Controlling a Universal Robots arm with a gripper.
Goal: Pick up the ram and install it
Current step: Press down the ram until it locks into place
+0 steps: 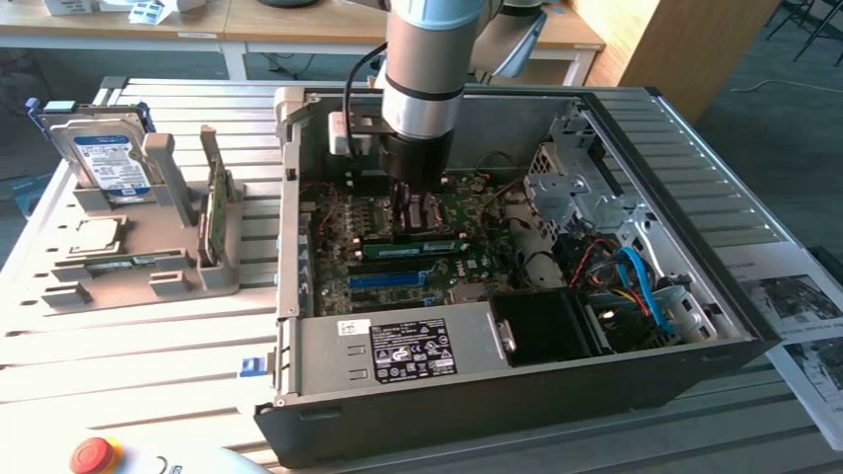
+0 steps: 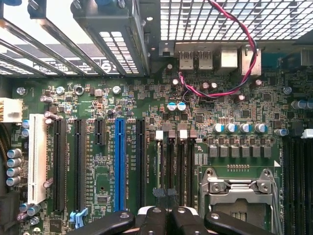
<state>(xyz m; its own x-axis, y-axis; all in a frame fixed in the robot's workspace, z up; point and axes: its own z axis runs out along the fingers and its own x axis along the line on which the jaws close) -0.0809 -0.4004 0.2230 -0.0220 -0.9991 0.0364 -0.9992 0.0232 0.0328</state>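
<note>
Slatted metal decking (image 1: 118, 355) carries an open computer case (image 1: 527, 395), with a grey parts stand (image 1: 145, 267) holding a hard drive (image 1: 109, 158) near the decking's exterior-view left edge. Inside the case, the gripper (image 2: 164, 215) hangs over the motherboard (image 2: 234, 112) with fingers (image 2: 154, 220) pressed together, and a ram (image 1: 411, 244) lies seated on the board just beneath the arm (image 1: 424, 69).

**Arm straight down, fingers together**

Arm (image 1: 424, 69) stands approx. vertical, wrist pointing down, gripper (image 1: 414, 197) low at its end. In wrist view the black fingers (image 2: 155, 220) sit side by side, tips closed w/ no gap between them.
</note>
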